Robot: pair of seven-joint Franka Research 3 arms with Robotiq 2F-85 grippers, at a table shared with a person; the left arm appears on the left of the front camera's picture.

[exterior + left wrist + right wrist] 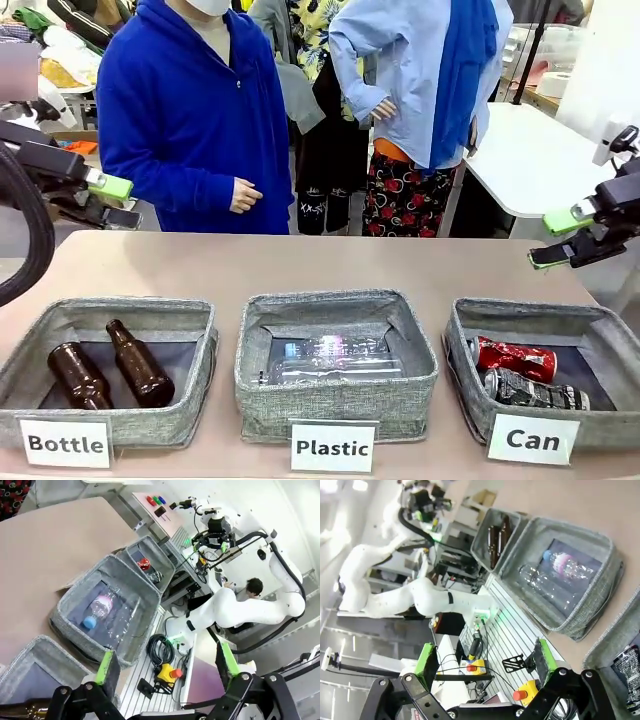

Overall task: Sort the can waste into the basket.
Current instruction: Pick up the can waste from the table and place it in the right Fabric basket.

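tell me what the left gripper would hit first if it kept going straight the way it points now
Probably the other arm's white base: in the left wrist view the open left gripper aims past the Plastic bin's rim, toward that base and the slatted metal frame by it. Depth is unclear, so it might hit the frame first.

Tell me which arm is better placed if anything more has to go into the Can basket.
Right. The right gripper hangs open at the table's right edge, just behind the Can basket, which already holds the red can and the black-and-silver can. The left gripper, also open, sits beyond the Bottle basket, far across.

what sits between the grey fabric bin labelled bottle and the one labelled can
The grey fabric bin labelled Plastic, holding clear plastic bottles, stands between them in the front view.
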